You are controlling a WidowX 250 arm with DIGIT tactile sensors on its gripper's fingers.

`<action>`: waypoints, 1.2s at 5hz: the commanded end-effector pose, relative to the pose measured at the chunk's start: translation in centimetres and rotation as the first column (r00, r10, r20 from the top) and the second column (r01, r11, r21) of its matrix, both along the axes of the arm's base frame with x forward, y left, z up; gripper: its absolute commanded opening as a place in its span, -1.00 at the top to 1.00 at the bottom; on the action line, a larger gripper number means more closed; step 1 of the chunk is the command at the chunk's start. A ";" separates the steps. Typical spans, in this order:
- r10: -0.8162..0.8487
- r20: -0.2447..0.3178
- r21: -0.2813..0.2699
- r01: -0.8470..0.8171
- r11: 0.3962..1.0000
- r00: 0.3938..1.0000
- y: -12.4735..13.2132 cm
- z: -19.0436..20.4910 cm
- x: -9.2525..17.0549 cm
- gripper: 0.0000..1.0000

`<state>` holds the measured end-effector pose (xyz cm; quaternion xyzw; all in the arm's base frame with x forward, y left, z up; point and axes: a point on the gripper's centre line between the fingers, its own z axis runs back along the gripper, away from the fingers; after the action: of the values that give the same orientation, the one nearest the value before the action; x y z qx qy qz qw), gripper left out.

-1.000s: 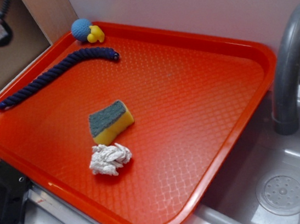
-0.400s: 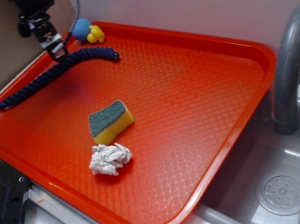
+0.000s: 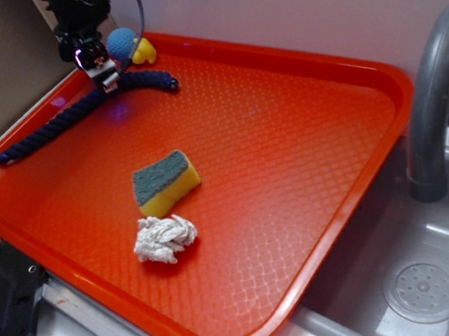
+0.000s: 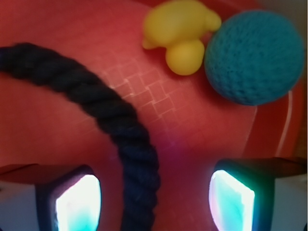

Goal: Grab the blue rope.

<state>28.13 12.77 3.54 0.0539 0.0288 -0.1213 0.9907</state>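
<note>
— Over the blue rope (image 3: 76,111), what does the gripper (image 3: 107,77) show?
— Fingers spread wide, straddling the rope near the orange tray (image 3: 315,230)'s far rim, holding nothing.
— Room around the rope?
— Crocheted ball (image 4: 255,57) and yellow toy (image 4: 180,33) lie just beyond; bare tray nearer the sponge (image 3: 166,181).

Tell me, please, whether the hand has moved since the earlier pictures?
Yes. The hand has come in from the upper left and down, now open over the blue rope, near the blue ball at the tray's corner.
</note>
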 end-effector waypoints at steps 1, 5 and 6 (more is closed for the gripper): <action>-0.039 -0.006 -0.006 0.039 0.999 0.999 0.1 -1.3 0.6 -1.00; -0.102 -0.018 -0.025 0.102 0.994 0.995 -0.6 -2.3 -0.1 1.00; -0.105 -0.016 -0.022 0.104 0.994 0.994 -0.5 -2.3 -0.1 1.00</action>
<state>28.00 12.36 1.36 0.0430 0.0377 -0.1657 0.9845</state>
